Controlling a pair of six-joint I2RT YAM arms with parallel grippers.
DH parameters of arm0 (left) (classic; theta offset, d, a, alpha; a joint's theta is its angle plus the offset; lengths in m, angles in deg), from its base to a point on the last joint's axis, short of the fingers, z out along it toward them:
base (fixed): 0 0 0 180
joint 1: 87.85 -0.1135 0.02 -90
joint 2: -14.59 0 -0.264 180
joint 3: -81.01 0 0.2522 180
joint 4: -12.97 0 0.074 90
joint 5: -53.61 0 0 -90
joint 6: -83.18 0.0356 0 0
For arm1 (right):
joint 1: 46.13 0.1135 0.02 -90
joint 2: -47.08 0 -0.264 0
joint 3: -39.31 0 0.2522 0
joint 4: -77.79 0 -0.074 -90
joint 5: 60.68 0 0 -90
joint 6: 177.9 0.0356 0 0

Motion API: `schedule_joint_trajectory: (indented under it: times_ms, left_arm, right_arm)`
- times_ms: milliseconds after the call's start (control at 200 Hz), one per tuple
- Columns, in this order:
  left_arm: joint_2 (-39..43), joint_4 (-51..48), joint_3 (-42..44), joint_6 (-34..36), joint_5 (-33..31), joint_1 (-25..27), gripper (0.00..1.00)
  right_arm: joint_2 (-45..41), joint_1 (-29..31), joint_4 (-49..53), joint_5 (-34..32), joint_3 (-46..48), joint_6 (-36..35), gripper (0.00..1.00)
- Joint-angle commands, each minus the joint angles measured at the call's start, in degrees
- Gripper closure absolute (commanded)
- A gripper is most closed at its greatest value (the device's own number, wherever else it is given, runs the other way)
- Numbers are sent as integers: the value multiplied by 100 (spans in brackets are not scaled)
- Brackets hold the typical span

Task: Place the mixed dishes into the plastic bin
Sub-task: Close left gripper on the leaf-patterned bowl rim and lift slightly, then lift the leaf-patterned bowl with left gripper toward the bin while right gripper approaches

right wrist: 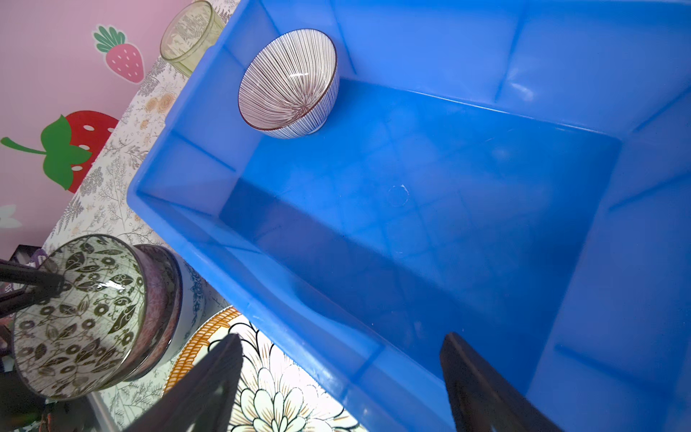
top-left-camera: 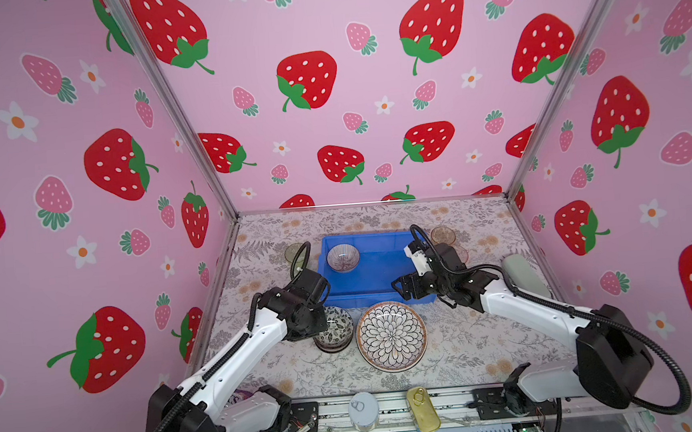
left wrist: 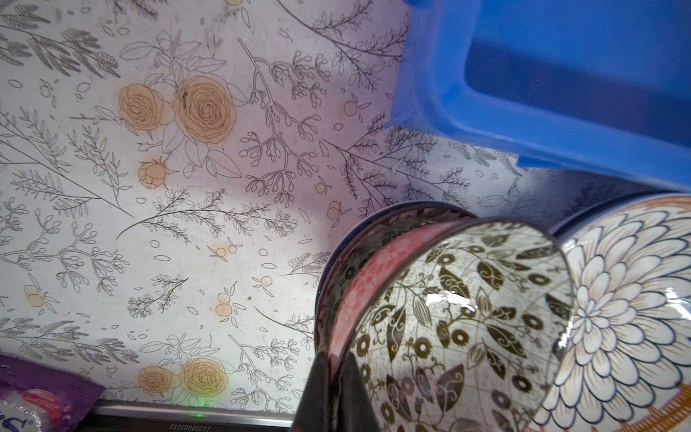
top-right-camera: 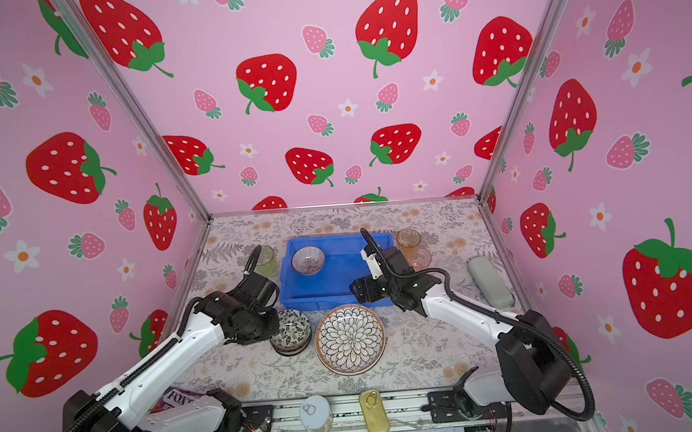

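Left wrist view: left jaws pinched shut on the rim of the black-floral bowl, one finger inside and one outside. That bowl is tilted and sits nested in a second bowl with blue marks on its outer wall. The pair is on the worktop, just in front of the near-left corner of the plastic bin and just beside the petal-patterned plate. Can't tell whether bowls and plate touch.

Right jaws are wide open with nothing between them, hanging above the bin's near wall. In the right wrist view one of the fingers is over the bin interior, the other over the plate.

Purple-striped bowl sits upright inside the bin, far-left corner. Green tumbler stands on the worktop just left of the bin. Amber tumbler and pink tumbler stand right of it, the pink one partly hidden behind the right arm.
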Motion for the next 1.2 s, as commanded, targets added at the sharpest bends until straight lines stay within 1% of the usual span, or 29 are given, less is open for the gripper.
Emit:
schedule_joint_trajectory:
  times_ms: [0,200,500,705,855,990,1196]
  left_arm:
    - [245,175,-49,-231,194,18,100]
    - [481,158,13,-341,267,18,100]
    - [689,441,85,-662,502,16,100]
    - [664,684,16,-785,610,16,100]
    - [634,786,-118,-800,588,26,100]
    - [541,911,-254,-738,651,40,100]
    - [304,1138,-451,-789,680,175,100]
  right_arm:
    - [-141,-47,144,155,-75,73,14]
    - [-148,-52,311,436,-254,113,14]
    - [-9,-12,671,906,-581,-23,16]
    - [72,237,1045,818,-981,-154,20]
    - [215,460,1238,726,-1314,-139,20]
    - [355,656,1263,697,-1542,-75,23]
    - [656,969,1618,355,-1941,-54,28]
